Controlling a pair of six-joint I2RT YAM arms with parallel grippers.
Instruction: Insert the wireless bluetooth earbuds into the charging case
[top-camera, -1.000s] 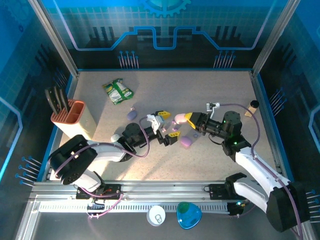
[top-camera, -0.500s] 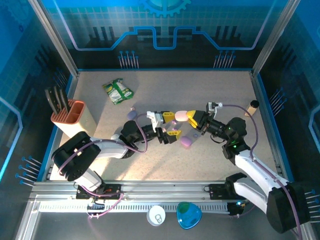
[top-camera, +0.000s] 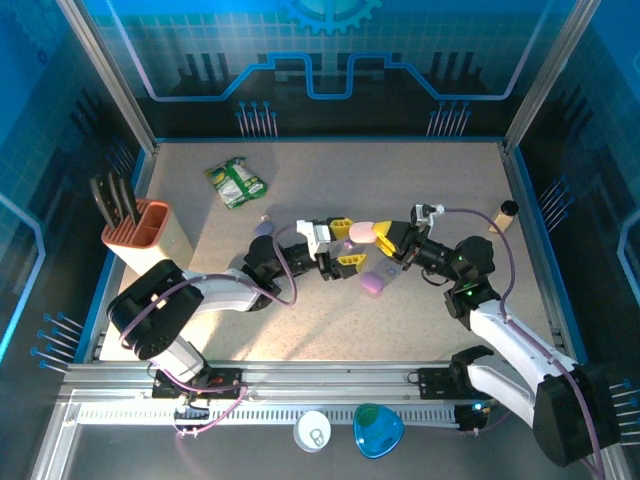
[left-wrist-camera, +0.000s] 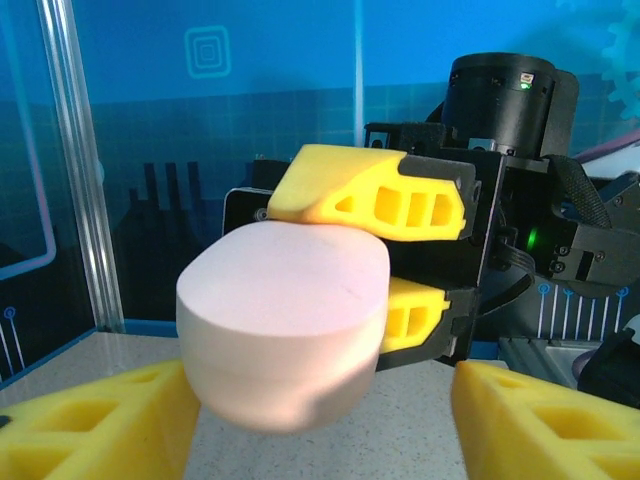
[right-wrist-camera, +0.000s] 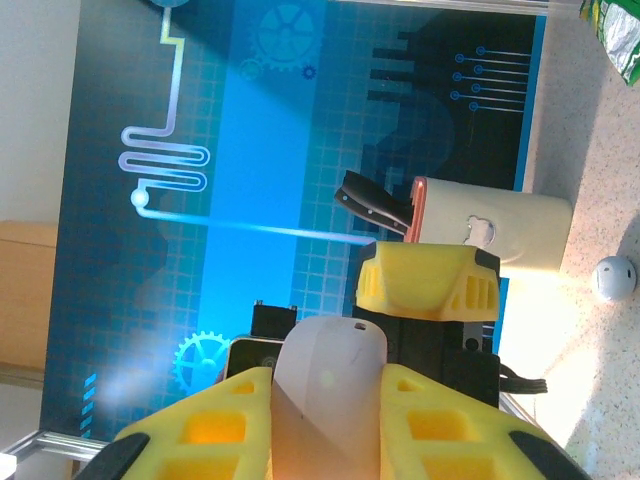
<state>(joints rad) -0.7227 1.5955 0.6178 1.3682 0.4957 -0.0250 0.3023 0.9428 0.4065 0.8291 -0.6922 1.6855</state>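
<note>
hidden: earbuds are too small to pick out from above. A lavender lump (top-camera: 264, 229) sits on the counter (top-camera: 440, 180) left of the left gripper (top-camera: 344, 245); bud or case, cannot tell.
pink case (top-camera: 361, 232): off the counter, mid-table, held end-on by the right gripper (top-camera: 383, 238). Its free end sits between the left gripper's fingers.
right fingers (right-wrist-camera: 215, 425): clamped on the pink case, one each side. The right wrist view cuts off the near end of the case and the finger bases.
left fingers (left-wrist-camera: 95, 425): apart, flanking the case. There's a clear gap on one side. The other tip looks close to the shell; contact cannot be told. Only the tips are in frame.
left wrist view adds: right fingers seen head-on, one above and one below the case, with counter under it.
right wrist view adds: one left finger shows past the case, the other is behind it. It also has the knife block (right-wrist-camera: 490, 232), a small white ball (right-wrist-camera: 612, 277) on the counter and a corner of the green packet (right-wrist-camera: 625, 35).
top view adds: purple case (top-camera: 373, 284) on the counter just nearer than the two grippers, and a dark-capped bottle (top-camera: 507, 213) near the right edge.
masked: the arms cover the counter under both wrists.
</note>
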